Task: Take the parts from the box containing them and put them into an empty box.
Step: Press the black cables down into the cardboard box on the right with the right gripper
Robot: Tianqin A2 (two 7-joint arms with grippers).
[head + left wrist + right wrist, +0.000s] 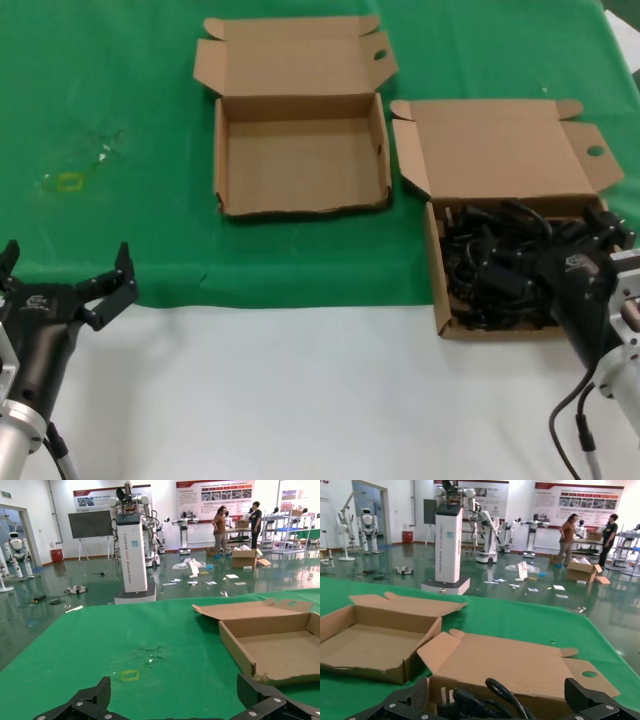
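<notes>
While the parts (497, 262) are lying in a black tangle inside the box containing them (500, 150), that box is sitting open on the table (300, 380) with its lid panel lying folded back behind the cords. The right gripper (600, 232) is hanging over the box's near right corner, just above the tangle, fingers spread wide and holding nothing. The empty box (300, 155) is lying open just left of the full one, slightly farther back. Well left of the full box, the left gripper (68, 270) is waiting near the table's front edge, fingers spread and holding nothing.
</notes>
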